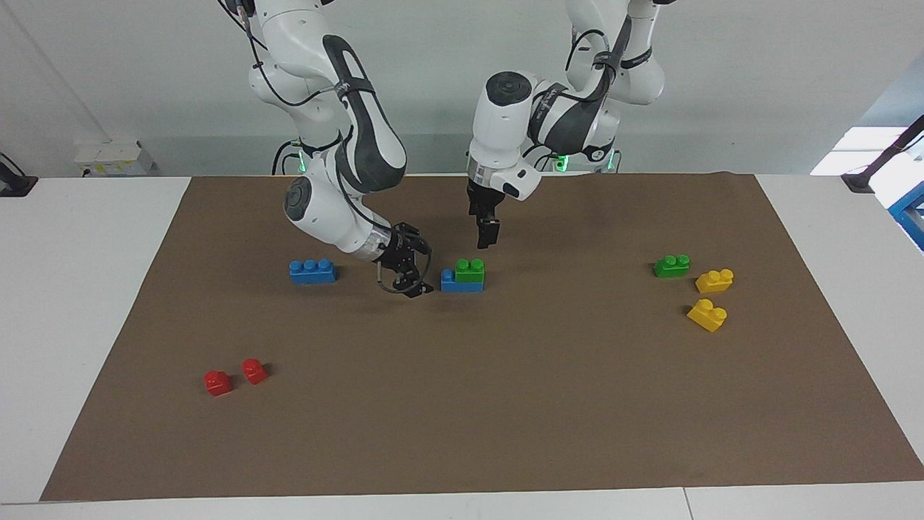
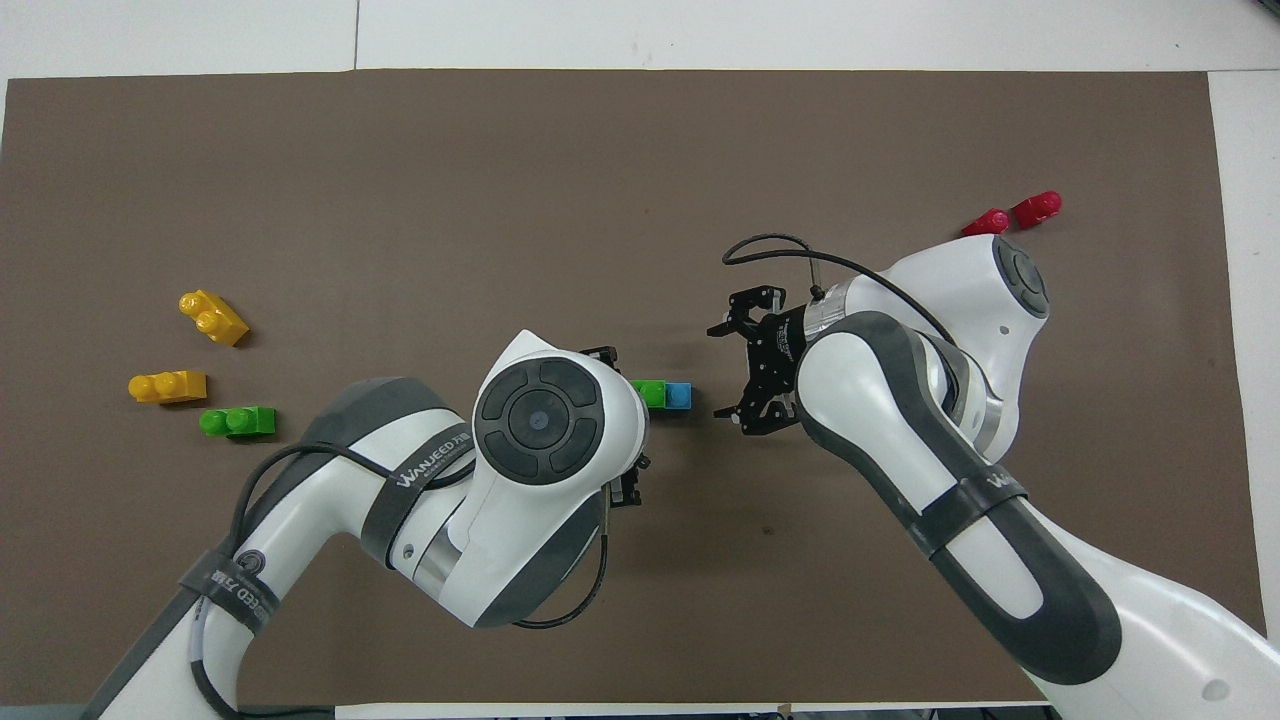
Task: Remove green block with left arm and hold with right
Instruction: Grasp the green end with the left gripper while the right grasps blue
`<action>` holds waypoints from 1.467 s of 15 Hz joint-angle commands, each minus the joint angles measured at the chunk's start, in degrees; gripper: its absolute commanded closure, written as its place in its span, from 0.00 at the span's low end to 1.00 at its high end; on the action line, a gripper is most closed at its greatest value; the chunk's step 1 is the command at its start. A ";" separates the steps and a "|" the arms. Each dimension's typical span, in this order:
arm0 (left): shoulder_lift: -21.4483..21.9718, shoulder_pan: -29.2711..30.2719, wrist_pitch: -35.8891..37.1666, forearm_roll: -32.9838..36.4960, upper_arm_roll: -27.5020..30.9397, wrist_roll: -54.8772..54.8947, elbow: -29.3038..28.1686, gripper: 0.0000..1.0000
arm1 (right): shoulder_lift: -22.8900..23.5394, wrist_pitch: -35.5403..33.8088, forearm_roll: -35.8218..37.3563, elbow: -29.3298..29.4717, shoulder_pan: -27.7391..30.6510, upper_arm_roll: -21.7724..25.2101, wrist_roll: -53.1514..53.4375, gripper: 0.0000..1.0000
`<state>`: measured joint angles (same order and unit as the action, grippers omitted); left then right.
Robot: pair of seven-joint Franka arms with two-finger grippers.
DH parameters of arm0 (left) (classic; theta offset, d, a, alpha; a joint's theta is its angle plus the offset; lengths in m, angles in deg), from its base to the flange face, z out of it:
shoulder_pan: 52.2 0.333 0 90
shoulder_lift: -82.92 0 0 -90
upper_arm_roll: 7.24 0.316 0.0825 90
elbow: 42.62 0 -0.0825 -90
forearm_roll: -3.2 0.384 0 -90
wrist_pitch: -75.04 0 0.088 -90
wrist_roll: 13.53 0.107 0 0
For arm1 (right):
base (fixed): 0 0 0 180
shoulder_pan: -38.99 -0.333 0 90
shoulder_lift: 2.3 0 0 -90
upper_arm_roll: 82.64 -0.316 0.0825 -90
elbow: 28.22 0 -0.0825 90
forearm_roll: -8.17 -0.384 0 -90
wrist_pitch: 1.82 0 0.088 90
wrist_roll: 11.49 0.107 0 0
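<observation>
Facing view: the green block sits pressed onto a blue brick at the middle of the brown mat, covering the part of it toward my left arm's end and leaving one blue stud bare. My left gripper hangs high above the green block, not touching; its fingers stand apart. My right gripper, the one with the wire loop, is low over the mat just beside the bare end of the blue brick, jaws spread wide, holding nothing.

There are no containers here. A second blue brick lies alone toward my right arm's end. Two red pieces lie farther out. A loose green brick and two yellow bricks cluster toward my left arm's end. The mat covers most of the white bench.
</observation>
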<state>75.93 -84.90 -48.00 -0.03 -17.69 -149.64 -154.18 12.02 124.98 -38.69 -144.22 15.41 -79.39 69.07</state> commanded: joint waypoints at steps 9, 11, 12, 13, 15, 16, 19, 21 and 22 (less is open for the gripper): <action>-4.25 -0.96 -7.38 4.45 0.87 -4.95 -1.56 0.00 | 4.04 8.10 -6.12 -0.20 -4.28 0.09 -0.75 0.00; -5.48 -0.96 -8.00 4.81 0.87 -5.14 -1.47 0.00 | 4.48 8.99 -6.75 -0.20 -5.07 0.09 -0.75 0.00; -6.00 -0.96 -8.35 5.25 0.96 -5.48 -1.38 0.00 | 4.57 9.16 -6.75 -0.29 -5.16 0.09 -1.09 0.00; -7.31 -0.96 -9.05 6.38 0.96 -6.36 -1.21 0.00 | 4.57 9.60 -6.75 -0.37 -5.16 0.09 -1.97 0.00; -7.94 -0.96 -10.29 8.32 0.87 -8.03 -1.29 0.00 | 4.49 9.78 -6.84 -0.55 -5.16 0.09 -2.24 0.00; -8.38 -0.96 -10.29 8.42 0.87 -8.04 -1.21 0.00 | 4.49 9.78 -6.84 -0.81 -5.25 0.09 -2.33 0.00; -8.47 -0.96 -10.81 8.42 0.87 -8.12 -1.38 0.00 | 4.31 10.13 -6.92 -1.69 -5.16 0.09 -3.47 0.00; -8.47 -0.96 -10.91 8.42 0.87 -8.12 -1.38 0.00 | 4.14 10.22 -6.93 -2.39 -5.25 0.09 -4.00 0.00; -8.47 -0.96 -10.91 8.42 0.87 -8.12 -1.38 0.00 | 4.05 10.39 -7.01 -2.74 -5.25 0.09 -4.00 0.00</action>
<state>67.31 -84.91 -57.85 7.08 -17.54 -156.21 -155.06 16.56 133.85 -43.67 -145.39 10.20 -79.20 67.50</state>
